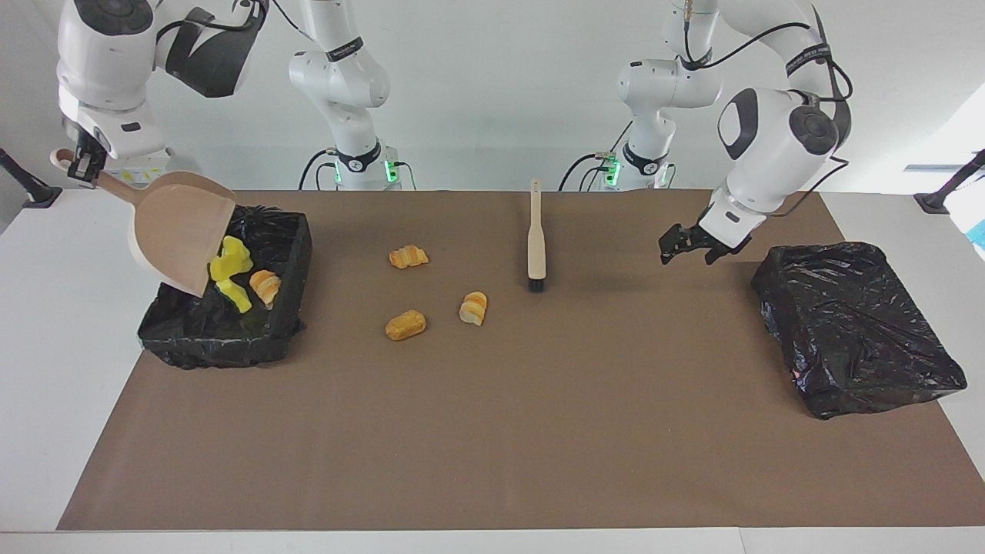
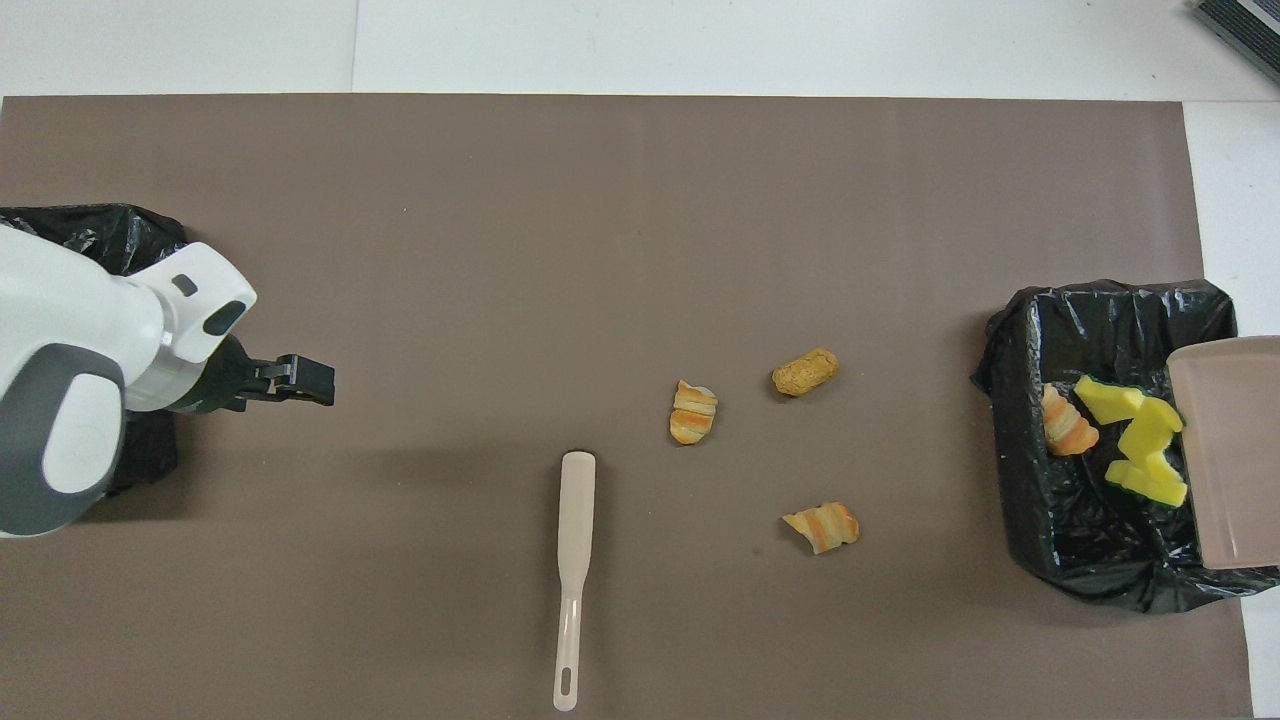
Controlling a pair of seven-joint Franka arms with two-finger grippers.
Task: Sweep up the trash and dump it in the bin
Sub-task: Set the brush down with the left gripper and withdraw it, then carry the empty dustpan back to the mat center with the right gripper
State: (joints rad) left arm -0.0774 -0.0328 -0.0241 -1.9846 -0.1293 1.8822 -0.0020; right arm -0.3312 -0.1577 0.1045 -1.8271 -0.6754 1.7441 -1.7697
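My right gripper [image 1: 77, 164] is shut on the handle of the beige dustpan [image 1: 178, 231], which is tipped steeply over the black-lined bin [image 1: 297, 250]. Yellow trash wedges [image 1: 228, 265] are sliding off its lip into the bin, beside a bread lump [image 1: 266, 285]. The overhead view shows the dustpan [image 2: 1230, 450], the wedges [image 2: 1140, 440] and the lump [image 2: 1066, 423] inside the bin [image 2: 1010, 450]. Three bread pieces [image 1: 408, 256] [image 1: 405, 325] [image 1: 473, 308] lie on the mat. The brush [image 1: 536, 238] lies on the mat, free. My left gripper [image 1: 690, 252] hangs open and empty over the mat.
A second box wrapped in a black bag [image 1: 854, 331] sits at the left arm's end of the table, beside the left gripper [image 2: 318, 378]. The brush [image 2: 575, 560] lies lengthwise, bristles away from the robots. The brown mat [image 1: 492, 431] covers most of the table.
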